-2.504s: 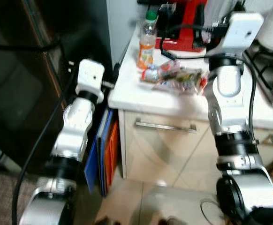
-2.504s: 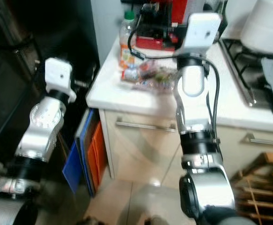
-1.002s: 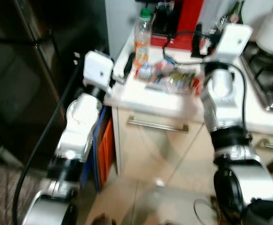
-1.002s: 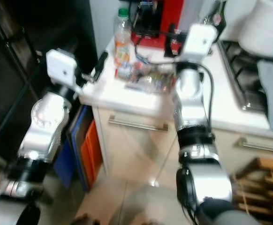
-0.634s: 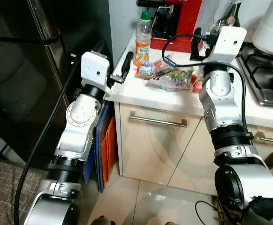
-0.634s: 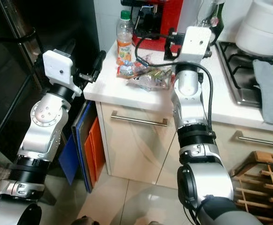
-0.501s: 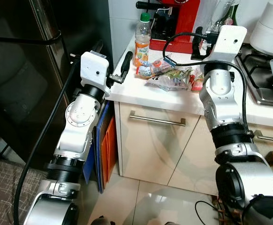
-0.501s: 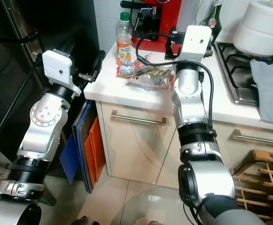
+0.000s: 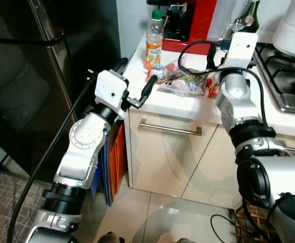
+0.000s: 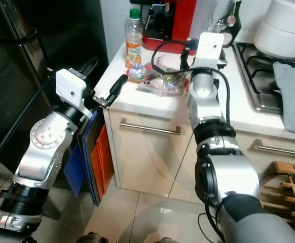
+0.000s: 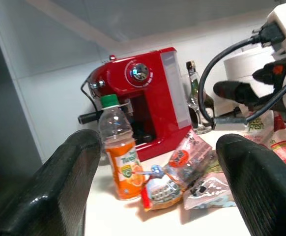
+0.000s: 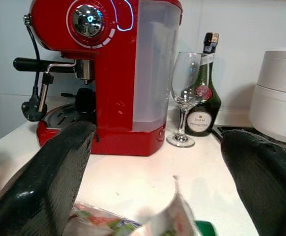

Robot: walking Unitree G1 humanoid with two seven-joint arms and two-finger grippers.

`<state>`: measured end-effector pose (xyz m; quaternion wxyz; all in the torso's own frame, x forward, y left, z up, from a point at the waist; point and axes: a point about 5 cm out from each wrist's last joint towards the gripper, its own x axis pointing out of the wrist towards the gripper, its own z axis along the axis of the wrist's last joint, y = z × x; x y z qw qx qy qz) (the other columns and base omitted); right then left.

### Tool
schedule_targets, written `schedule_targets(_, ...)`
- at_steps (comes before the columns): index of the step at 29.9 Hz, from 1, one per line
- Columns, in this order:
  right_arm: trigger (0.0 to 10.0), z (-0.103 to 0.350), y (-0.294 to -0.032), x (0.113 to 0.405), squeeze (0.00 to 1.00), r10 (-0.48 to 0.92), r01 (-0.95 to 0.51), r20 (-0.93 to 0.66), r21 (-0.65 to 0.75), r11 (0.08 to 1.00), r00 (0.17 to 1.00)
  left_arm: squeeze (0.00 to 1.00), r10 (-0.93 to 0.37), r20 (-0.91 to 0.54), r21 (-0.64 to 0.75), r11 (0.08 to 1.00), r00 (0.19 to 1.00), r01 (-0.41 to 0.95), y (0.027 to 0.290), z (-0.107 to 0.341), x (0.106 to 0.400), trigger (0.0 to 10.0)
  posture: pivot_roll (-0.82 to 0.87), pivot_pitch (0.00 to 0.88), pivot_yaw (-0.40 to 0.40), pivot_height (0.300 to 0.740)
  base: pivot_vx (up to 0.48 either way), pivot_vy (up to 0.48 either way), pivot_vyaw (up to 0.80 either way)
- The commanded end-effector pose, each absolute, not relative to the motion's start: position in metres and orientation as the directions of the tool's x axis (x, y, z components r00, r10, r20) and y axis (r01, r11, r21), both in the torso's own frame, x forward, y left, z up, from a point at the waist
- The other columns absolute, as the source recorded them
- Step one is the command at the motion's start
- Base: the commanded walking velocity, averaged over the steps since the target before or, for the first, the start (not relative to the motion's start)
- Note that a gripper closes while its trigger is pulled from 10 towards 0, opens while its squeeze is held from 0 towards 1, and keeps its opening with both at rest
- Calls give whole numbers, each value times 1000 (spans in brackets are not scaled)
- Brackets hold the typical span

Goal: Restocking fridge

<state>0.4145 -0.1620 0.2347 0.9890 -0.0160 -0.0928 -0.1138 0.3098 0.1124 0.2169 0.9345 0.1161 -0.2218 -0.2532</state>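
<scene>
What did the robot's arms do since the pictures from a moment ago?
The left pincer moved to the right at the counter's front edge, facing the orange drink bottle and snack packets. It is open and holds nothing. The right pincer, also open, still hovers over the packets. Bottle, packets and red coffee machine stayed put.

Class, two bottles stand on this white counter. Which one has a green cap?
The clear plastic bottle of orange drink, near the counter's left edge beside the red coffee machine. The dark glass bottle stands behind, beside the wine glass.

On the tabletop [image 9: 152, 98], a juice bottle [image 9: 153, 38] stands left of the food packets [image 9: 185, 83]; the coffee machine [image 9: 188, 23] sits behind them, the stove [image 9: 284, 76] to the right.
</scene>
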Motion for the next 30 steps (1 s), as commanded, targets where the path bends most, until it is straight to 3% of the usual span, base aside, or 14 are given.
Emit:
schedule_targets(1, 10000, 235, -165, 415, 0, -244, 248, 177, -1, 969, 954, 0, -524, 353, 327, 845, 775, 422, 117, 219, 307, 10000, 120, 0, -13, 740, 0, 0, 0)
schedule_targets(13, 10000, 217, -174, 416, 0, -313, 309, 41, 72, 948, 949, 0, -528, 301, 344, 837, 794, 426, 129, 219, 300, 10000, 139, 0, 10, 740, 0, 0, 0)
schedule_targets(23, 10000, 208, -172, 416, 0, -291, 293, -34, 129, 947, 956, 0, -528, 279, 341, 835, 802, 432, 129, 219, 300, 10000, 118, 0, 10, 740, 0, 0, 0)
schedule_targets(24, 8784, 207, -171, 416, 0, -284, 287, -44, 143, 947, 958, 0, -528, 277, 340, 835, 802, 432, 129, 219, 300, 10000, 116, 0, 11, 740, 0, 0, 0)
schedule_targets(25, 863, 206, -172, 416, 0, -280, 285, -54, 154, 946, 958, 0, -529, 276, 339, 835, 802, 434, 129, 218, 300, 10000, 112, 0, 12, 740, 0, 0, 0)
schedule_targets(26, 863, 206, -172, 416, 0, -278, 284, -60, 161, 945, 959, 0, -530, 276, 339, 834, 802, 435, 128, 218, 300, 10000, 112, 0, 12, 740, 0, 0, 0)
schedule_targets(27, 0, 205, -172, 416, 0, -273, 280, -64, 168, 945, 960, 0, -534, 273, 340, 832, 800, 439, 127, 218, 300, 10000, 109, 0, 13, 740, 0, 0, 0)
schedule_targets(30, 0, 206, -172, 416, 0, -267, 273, -55, 164, 948, 962, 0, -541, 267, 341, 827, 798, 447, 126, 217, 301, 10000, 101, 0, 14, 740, 0, 0, 0)
